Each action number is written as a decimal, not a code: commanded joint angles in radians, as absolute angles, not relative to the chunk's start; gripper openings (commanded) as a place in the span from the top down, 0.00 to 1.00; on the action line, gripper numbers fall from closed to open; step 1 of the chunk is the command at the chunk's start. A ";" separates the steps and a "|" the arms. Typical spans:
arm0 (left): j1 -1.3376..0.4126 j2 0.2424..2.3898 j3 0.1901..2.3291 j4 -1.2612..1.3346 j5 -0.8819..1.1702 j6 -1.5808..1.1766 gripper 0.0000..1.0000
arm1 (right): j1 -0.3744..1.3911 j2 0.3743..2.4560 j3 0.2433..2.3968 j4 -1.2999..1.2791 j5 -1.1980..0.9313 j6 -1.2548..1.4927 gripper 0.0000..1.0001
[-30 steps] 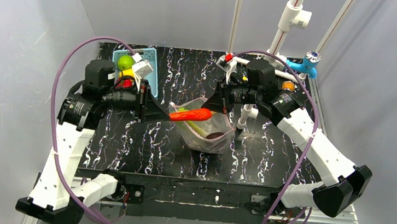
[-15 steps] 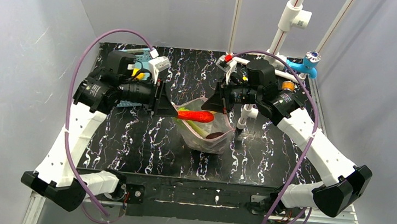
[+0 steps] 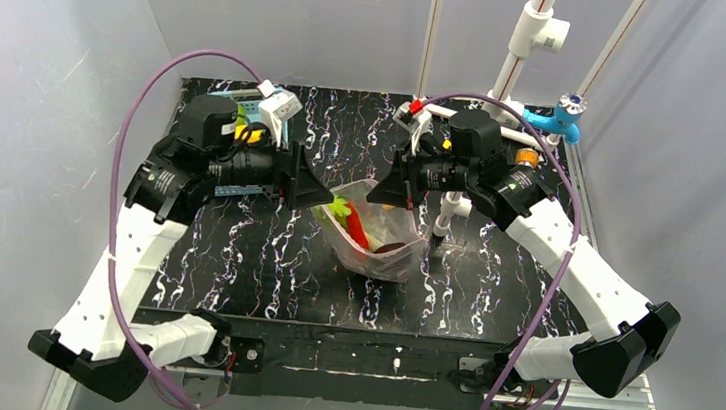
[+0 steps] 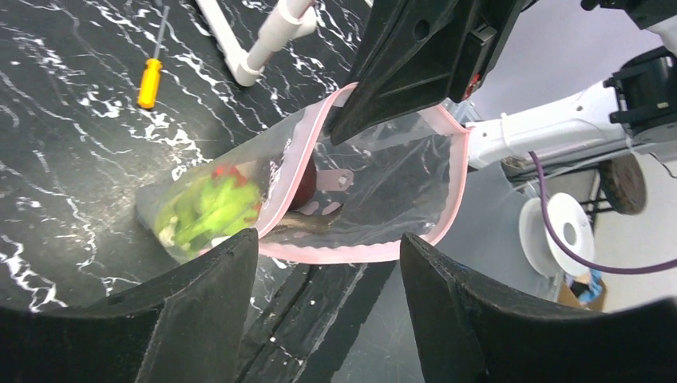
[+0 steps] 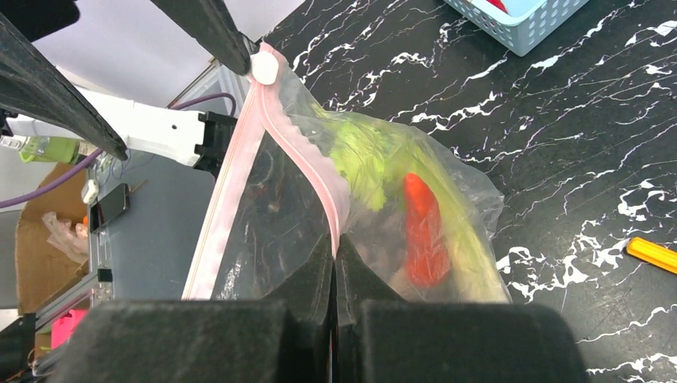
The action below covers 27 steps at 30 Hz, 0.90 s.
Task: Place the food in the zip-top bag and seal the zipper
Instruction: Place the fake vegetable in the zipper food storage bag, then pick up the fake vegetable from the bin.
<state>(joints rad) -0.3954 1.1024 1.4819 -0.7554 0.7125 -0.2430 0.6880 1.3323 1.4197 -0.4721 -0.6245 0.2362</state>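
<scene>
The clear zip-top bag (image 3: 383,239) lies mid-table with its mouth held open. My right gripper (image 3: 387,193) is shut on the far side of the pink zipper (image 5: 319,179), pinching the strip between its pads (image 5: 335,244). Inside the bag are the green-and-white leek (image 5: 363,155), the red chili (image 5: 423,231) and a dark red piece (image 3: 397,249). My left gripper (image 3: 320,195) is open and empty, just left of the mouth. In the left wrist view its jaws (image 4: 327,263) stand wide apart in front of the near zipper edge (image 4: 351,254). The chili also shows in the top view (image 3: 359,228).
The light blue basket (image 3: 246,102) sits back left, mostly hidden under my left arm; its corner shows in the right wrist view (image 5: 519,20). A white pipe frame (image 3: 449,211) stands right of the bag. A yellow-handled screwdriver (image 4: 148,83) lies on the table.
My left gripper carried the red chili right to the bag mouth and let it go. The chili now lies inside the bag. The right gripper has held still.
</scene>
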 commanded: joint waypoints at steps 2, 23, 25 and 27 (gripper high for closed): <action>-0.399 0.978 1.463 -0.718 0.535 -0.212 0.35 | 0.692 1.298 1.436 -0.415 -0.601 0.265 0.99; -0.361 0.909 1.334 -0.734 -0.508 -0.256 0.12 | 0.692 1.227 1.366 -0.352 -0.511 0.328 0.99; -0.288 0.957 1.334 -0.712 -0.446 -0.275 0.11 | 0.692 1.228 1.369 -0.356 -0.511 0.329 0.99; -0.196 0.994 1.318 -0.665 -0.351 -0.305 0.10 | 0.692 1.224 1.369 -0.359 -0.510 0.328 0.99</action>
<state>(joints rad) -0.3186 0.9338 1.3359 -0.7336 -0.3820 -0.2724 0.6884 1.2619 1.3621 -0.4217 -0.5142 0.3186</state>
